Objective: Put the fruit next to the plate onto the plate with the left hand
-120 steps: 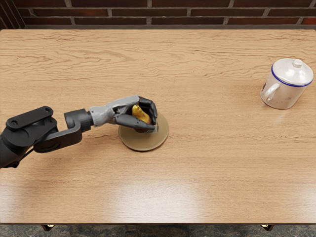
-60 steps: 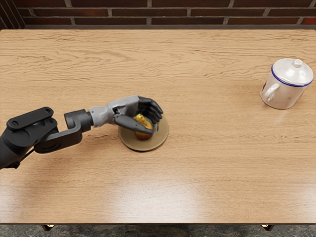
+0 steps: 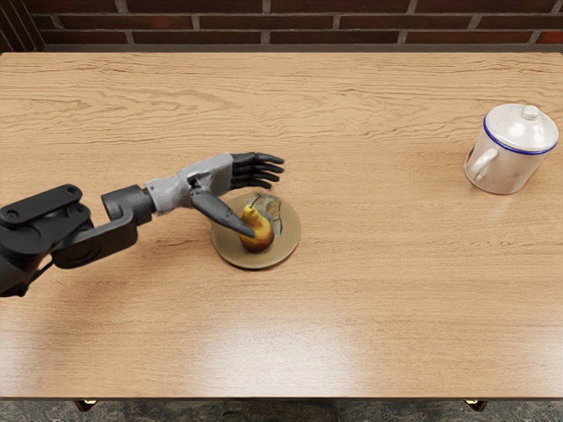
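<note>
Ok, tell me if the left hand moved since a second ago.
Yes: the left hand opened and shifted up-left relative to the plate, leaving the pear on it.

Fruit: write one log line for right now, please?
left hand: open, thumb near fruit | fruit: standing on plate | right hand: not in view

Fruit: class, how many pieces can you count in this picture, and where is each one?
1. The yellow fruit sits on the plate, beside the thumb of the open left hand. No other shows.
</note>
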